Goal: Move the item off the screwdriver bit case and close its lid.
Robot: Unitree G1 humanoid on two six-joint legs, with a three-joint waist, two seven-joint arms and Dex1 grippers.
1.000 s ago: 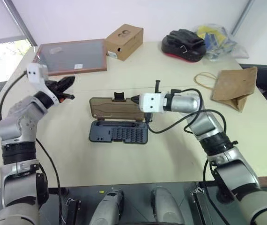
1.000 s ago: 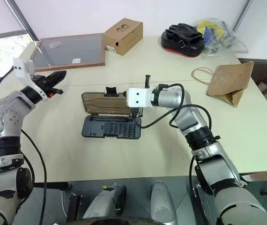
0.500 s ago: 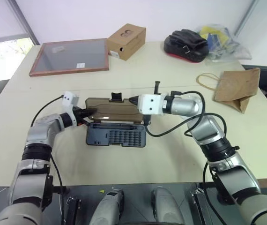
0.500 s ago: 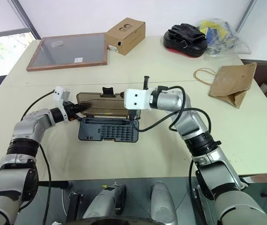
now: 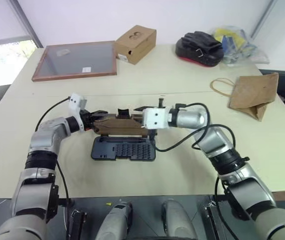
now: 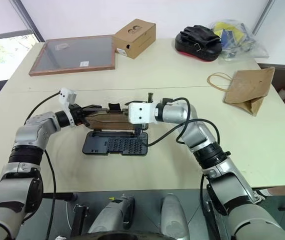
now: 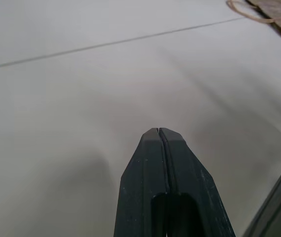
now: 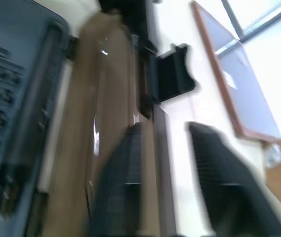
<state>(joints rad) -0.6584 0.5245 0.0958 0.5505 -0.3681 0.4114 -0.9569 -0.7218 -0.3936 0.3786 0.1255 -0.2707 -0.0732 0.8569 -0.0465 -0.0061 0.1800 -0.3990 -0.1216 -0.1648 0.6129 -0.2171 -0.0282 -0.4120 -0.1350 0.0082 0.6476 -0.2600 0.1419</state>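
Right wrist view showed the right tool (image 8: 165, 129) newly parted astride the lid (image 5: 120, 125), now half-raised toward closing (left tool (image 7: 158, 132) pinched together).

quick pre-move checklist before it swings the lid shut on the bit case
1. Tan kraft paper bag off the case, on the table to the right: ok.
2. Dark grey-blue bit tray free of anything lying on it: ok.
3. Smoky-brown translucent lid lifted partway, not yet closed: not ok.
4. Right end effector open, fingers astride the lid's edge: ok.
5. Left end effector shut, at the lid's left end: ok; contact cannot tell.
6. Black latch lined up with tray: cannot tell.
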